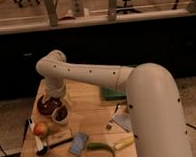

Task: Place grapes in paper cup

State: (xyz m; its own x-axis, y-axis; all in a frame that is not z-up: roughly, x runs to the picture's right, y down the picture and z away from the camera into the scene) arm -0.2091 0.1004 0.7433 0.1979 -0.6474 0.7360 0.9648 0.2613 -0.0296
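Observation:
The paper cup (60, 116) is a small cream cup standing on the left part of the wooden table (91, 118). The grapes (60, 113) show as dark reddish-purple berries in its mouth. My gripper (56, 99) hangs at the end of the white arm, just above and behind the cup and beside the dark maroon bowl (45, 106). The arm's wrist covers most of the gripper.
An orange-red round fruit (40, 129) lies in front of the bowl beside a white-handled utensil (36, 139). A wooden block (58, 139), a blue-grey packet (79, 143), a green chili (101, 146), a yellow item (124, 142), a fork (114, 117) and a green object (111, 94) lie around.

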